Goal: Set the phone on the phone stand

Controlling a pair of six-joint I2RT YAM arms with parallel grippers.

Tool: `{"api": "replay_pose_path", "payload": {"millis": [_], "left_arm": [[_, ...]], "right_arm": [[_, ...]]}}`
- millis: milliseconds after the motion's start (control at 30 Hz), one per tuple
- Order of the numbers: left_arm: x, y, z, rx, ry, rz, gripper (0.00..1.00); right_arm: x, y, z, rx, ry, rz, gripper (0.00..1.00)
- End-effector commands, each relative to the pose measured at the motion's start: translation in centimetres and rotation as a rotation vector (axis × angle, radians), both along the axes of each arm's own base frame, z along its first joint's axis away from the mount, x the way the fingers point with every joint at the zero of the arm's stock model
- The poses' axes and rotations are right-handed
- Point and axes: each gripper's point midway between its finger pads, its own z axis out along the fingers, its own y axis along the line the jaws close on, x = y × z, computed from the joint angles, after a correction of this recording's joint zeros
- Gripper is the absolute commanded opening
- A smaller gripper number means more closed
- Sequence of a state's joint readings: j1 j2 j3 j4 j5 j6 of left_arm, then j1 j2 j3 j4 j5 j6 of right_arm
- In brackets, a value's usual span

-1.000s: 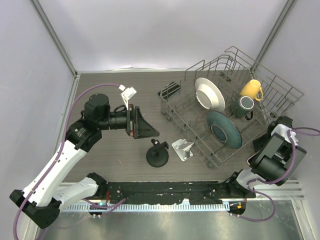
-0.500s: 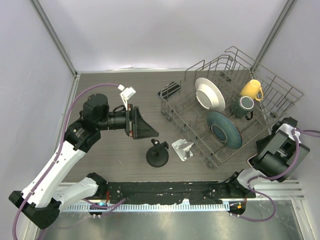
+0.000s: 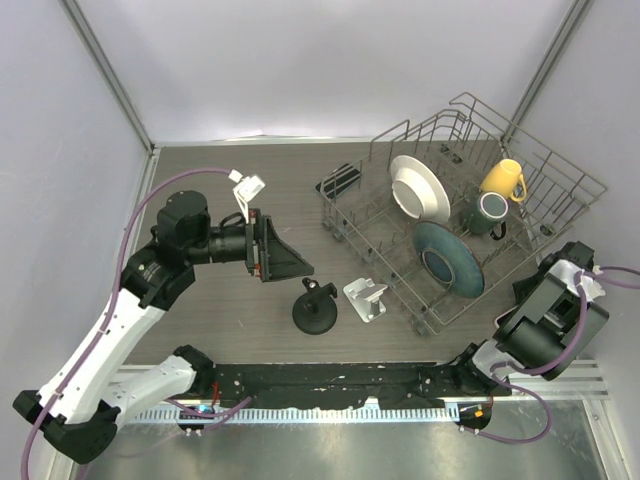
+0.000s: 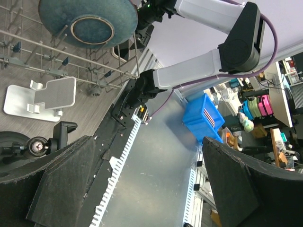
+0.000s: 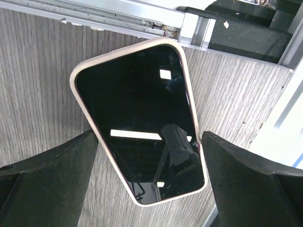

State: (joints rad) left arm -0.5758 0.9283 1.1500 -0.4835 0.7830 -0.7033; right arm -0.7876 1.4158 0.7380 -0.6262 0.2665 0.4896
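Phone (image 5: 139, 125) is lying flat and screen-up on the wood-grain table (image 5: 38, 85), at the right near corner by the aluminium rail (image 5: 118, 14); from the overhead camera I am seeing only a pale-rimmed corner of it, since the right arm is covering the rest. Its glass is glossy black and throwing back reflections, and a pale, rounded case is framing it.

In the right wrist view its long axis is running top to bottom and leaning a little, with the upper end pointing at the rail and sitting close to it. The right gripper (image 5: 149, 142) is hovering over it with both dark fingers (image 5: 47, 175) spread wide, one on each side, gripping nothing.

Bare wood is showing to the left of the phone; a pale edge strip is running close on the right.

The phone stand (image 3: 365, 298), white and angular with a small lip, is standing well apart from the phone, just beside the near corner of the wire dish rack (image 3: 470, 180) and a black round-based mount (image 3: 315, 308). The left gripper (image 4: 147, 142) is hanging above the table, spread wide and empty.
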Motion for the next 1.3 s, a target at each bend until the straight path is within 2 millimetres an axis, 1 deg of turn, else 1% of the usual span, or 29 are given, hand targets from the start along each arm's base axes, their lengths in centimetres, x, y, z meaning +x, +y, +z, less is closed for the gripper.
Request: {"api": "replay_pose_path", "payload": {"millis": [0,133,267,433,600,667,767,800,867,933,1100,1200,1233,1267], "left_arm": [[-0.9,0.8,2.8,-0.051,-0.087,0.013,1.0],[-1.0,0.9,2.9,-0.054,-0.092,0.016,1.0],[-0.9,0.9,2.9,-0.056,-0.092,0.016,1.0],[-0.9,0.8,3.0,-0.058,-0.093,0.015,1.0],[-1.0,1.0,2.8,-0.058,-0.096,0.022,1.0],[-0.9,1.1,2.7,-0.055,-0.091,0.024,1.0],[-1.0,1.1,2.7,-0.055,-0.089,0.021,1.0],[-1.0,1.1,2.8,-0.056,-0.09,0.018,1.0],[-1.1,1.1,2.9,-0.058,-0.094,0.019,1.0],[-1.1,1.1,2.9,-0.058,-0.093,0.016,1.0],[-1.1,1.2,3.0,-0.059,-0.095,0.018,1.0],[-1.1,1.2,3.1,-0.06,-0.097,0.021,1.0],[-1.1,1.2,3.1,-0.06,-0.098,0.022,1.0],[-1.1,1.2,3.1,-0.06,-0.097,0.021,1.0]], "right_arm": [[1.1,0.1,-1.1,-0.012,-0.09,-0.048,0.95],[1.1,0.3,-1.2,-0.007,-0.091,-0.042,0.96],[1.4,1.1,-1.7,0.024,-0.097,-0.029,0.96],[2.5,2.0,-2.0,0.026,-0.104,0.026,0.93],[2.3,2.1,-2.4,0.045,-0.061,0.038,0.91],[2.4,2.2,-2.6,0.057,-0.059,0.044,0.87],[2.6,2.4,-3.0,0.08,-0.062,0.059,0.85],[2.7,2.5,-3.1,0.086,-0.062,0.063,0.86],[2.9,2.7,-3.2,0.104,-0.068,0.075,0.89],[2.8,2.8,-3.5,0.116,-0.058,0.075,0.95],[2.9,2.7,-3.5,0.11,-0.058,0.077,0.96],[2.9,2.7,-3.5,0.103,-0.067,0.076,0.89],[2.9,2.7,-3.4,0.1,-0.071,0.075,0.82],[2.9,2.6,-3.3,0.095,-0.072,0.076,0.77]]}}
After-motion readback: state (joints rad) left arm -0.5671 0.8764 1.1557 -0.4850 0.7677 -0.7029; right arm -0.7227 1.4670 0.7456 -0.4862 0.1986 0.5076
